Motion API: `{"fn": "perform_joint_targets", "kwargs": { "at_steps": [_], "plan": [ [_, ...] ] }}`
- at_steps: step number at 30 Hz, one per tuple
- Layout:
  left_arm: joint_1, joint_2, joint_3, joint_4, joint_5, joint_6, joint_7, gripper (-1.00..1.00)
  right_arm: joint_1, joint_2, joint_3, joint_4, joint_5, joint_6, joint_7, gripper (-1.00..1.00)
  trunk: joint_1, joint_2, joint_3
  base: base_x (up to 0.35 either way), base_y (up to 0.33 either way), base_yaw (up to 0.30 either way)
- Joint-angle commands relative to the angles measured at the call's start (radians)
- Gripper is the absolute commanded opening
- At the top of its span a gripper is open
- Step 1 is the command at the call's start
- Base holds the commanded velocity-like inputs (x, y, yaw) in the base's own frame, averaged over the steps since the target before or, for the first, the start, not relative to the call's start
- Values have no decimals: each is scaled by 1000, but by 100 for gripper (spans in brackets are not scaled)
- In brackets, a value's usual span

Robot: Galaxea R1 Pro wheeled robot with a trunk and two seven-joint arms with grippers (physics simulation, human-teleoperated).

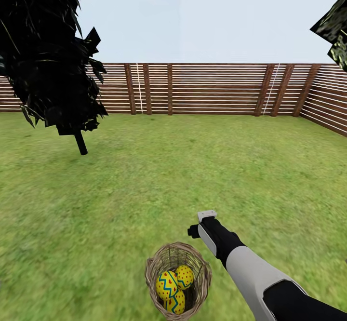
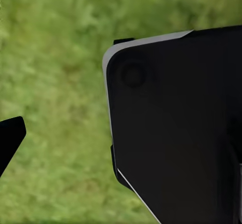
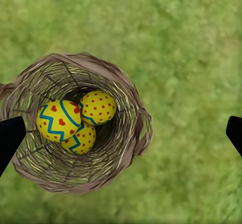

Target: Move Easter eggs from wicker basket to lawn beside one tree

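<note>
Your black-trunked tree (image 1: pixel 81 142) stood well off on the lawn (image 1: pixel 168 176), the slat fence (image 1: pixel 202 88) behind; nothing blocked the wicker basket (image 1: pixel 153 273). It sat beside your right arm, all three Easter eggs (image 3: pixel 75 119) inside, touching. The right wrist view looked straight into it, right tool (image 3: pixel 121 135) spread wide above. Left tool: state unclear, a dark panel (image 2: pixel 176 128) covering it.
</note>
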Motion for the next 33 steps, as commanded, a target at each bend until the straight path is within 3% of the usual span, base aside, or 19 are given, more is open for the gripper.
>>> {"fn": "perform_joint_targets", "kwargs": {
  "at_steps": [1, 4, 7, 11, 18, 25, 31, 32, 33],
  "plan": [
    [-1, 1, -8, 1, -3, -3, 7, 100, -1, -1, 8, -1, -11, 4, -8, 100, 4, -8, -5, 0, 0, 0],
    [-2, 5, -8, -4, 8, -4, 9, 100, -1, -1, 7, -1, -11, 4, -8, 100, 16, -29, -14, 0, 0, 0],
    [-15, 8, -9, -24, 45, -4, 10, 100, -1, -2, 7, -1, -11, 4, -8, 100, 27, -50, -23, 0, 0, 0],
    [-63, 32, -10, -60, 166, 17, 11, 100, -1, -2, 6, -1, -11, 4, -9, 100, 42, -78, -36, 0, 0, 0],
    [-109, 151, -10, -124, 311, 81, 11, 100, -1, -2, 6, -1, -9, 4, -10, 100, 69, -127, -58, 0, 0, 0],
    [-118, 204, -9, -237, 376, 100, 11, 100, -1, -2, 6, -1, -7, 5, -12, 100, 96, -176, -80, 0, 0, 0],
    [-120, 311, -8, -379, 540, 220, 12, 100, -1, -2, 6, -1, -7, 5, -14, 100, 119, -218, -99, 0, 0, 0],
    [-120, 353, -8, -441, 599, 270, 13, 100, -1, -1, 6, -1, -7, 5, -14, 100, 123, -225, -102, 0, 0, 0],
    [-120, 373, -8, -474, 626, 293, 14, 100, -1, -1, 6, -1, -7, 5, -14, 100, 127, -232, -105, 0, 0, 0]
  ]
}}
